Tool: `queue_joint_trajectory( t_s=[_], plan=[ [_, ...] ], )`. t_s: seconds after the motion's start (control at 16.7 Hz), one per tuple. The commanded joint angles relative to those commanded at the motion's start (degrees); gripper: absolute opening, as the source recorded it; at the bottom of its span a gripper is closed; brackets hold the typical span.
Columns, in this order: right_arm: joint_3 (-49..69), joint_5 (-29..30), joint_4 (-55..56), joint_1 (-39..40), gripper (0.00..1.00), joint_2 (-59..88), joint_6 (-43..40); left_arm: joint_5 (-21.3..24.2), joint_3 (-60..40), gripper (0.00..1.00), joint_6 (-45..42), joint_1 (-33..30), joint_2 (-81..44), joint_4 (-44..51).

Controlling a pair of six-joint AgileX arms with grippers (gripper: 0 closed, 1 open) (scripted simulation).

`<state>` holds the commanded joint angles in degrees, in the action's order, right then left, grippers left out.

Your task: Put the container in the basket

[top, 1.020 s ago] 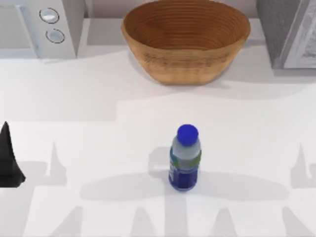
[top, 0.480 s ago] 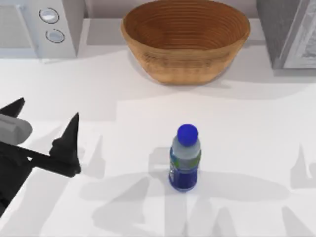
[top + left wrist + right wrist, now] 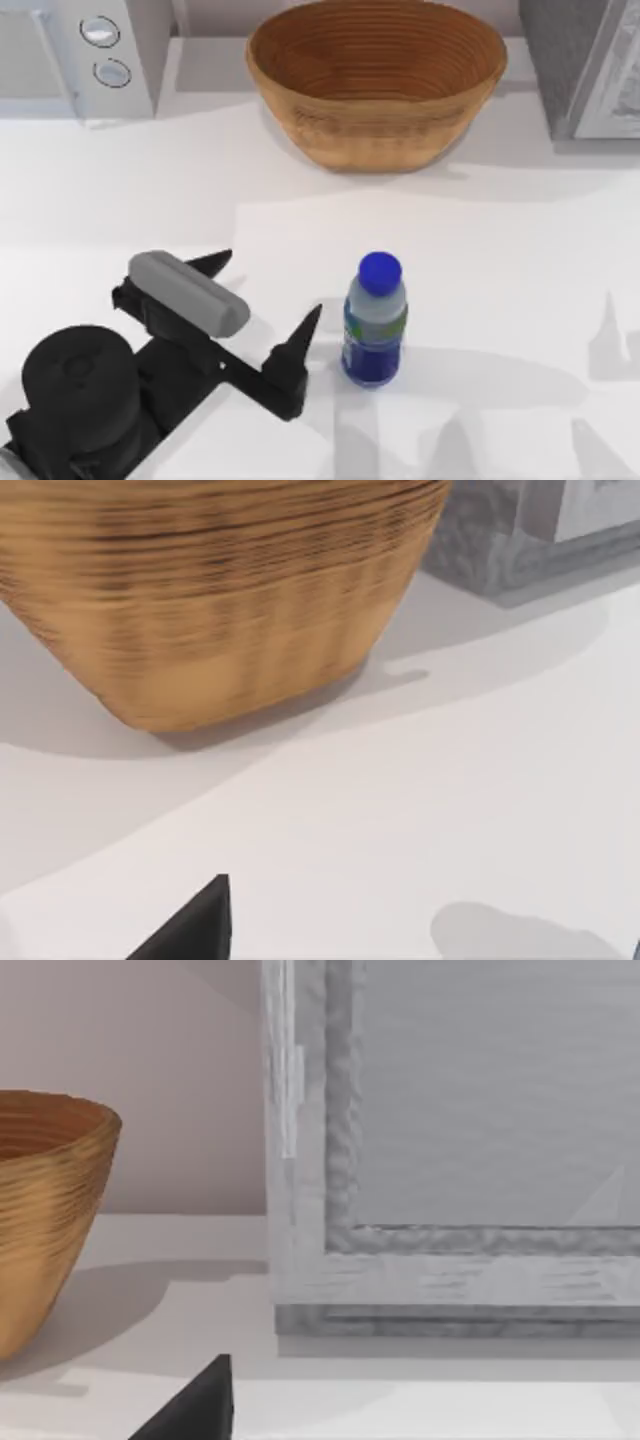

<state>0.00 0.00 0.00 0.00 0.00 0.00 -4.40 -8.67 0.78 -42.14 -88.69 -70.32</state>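
— Where's the container?
— Upright at lower centre of the surface, well below the basket.
— And the left claw?
— Lower left, spread wide, gripping nothing, just beside it.

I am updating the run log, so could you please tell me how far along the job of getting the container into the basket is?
Early stage. Done: nothing is placed; the container stands upright on the table, apart from the basket at the back. In hand: the left gripper, fingers open, sits beside the container on its left, not touching it. Left: closing on the container, lifting it, carrying it to the basket and releasing.
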Motion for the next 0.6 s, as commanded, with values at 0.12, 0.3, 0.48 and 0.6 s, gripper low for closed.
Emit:
queue_joint_trajectory(
  t_s=[0.12,0.3,0.48,0.6],
  plan=[
    [0.00,0.00,0.00,0.00,1.00,0.00,0.00,-0.28,-0.90,1.00,0.06,-3.97,-8.63,-6.61],
    [0.00,0.00,0.00,0.00,1.00,0.00,0.00,-0.44,-2.01,1.00,0.16,-8.35,-17.57,-13.64],
    [0.00,0.00,0.00,0.00,1.00,0.00,0.00,-0.44,-2.52,1.00,0.21,-10.20,-21.01,-16.48],
    [0.00,0.00,0.00,0.00,1.00,0.00,0.00,-0.44,-2.52,1.00,0.21,-10.20,-21.01,-16.48]
  ],
)
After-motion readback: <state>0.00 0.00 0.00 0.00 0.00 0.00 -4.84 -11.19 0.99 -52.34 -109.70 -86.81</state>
